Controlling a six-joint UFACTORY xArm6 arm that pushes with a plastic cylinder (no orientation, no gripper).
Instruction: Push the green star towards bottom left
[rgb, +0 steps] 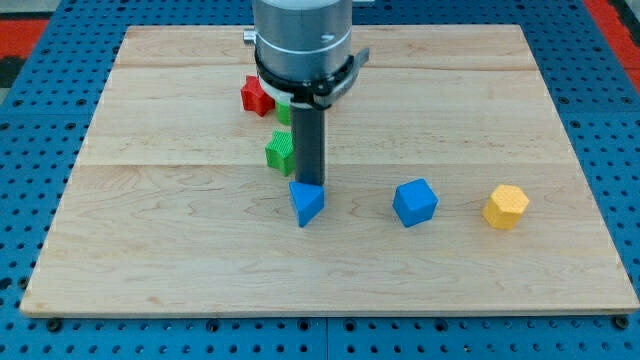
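The green star (281, 152) lies near the middle of the wooden board (150, 230), partly hidden by my rod. My tip (310, 186) sits just right of and below the star, touching the top of a blue triangular block (306, 203). Another green block (285, 112) shows a little above the star, mostly hidden behind the arm. A red star (256, 95) lies at the view's upper left of the green star.
A blue cube (415, 203) and a yellow hexagonal block (505, 207) lie to the view's right of my tip. The arm's grey body (302, 40) hangs over the top middle of the board. Blue pegboard surrounds the board.
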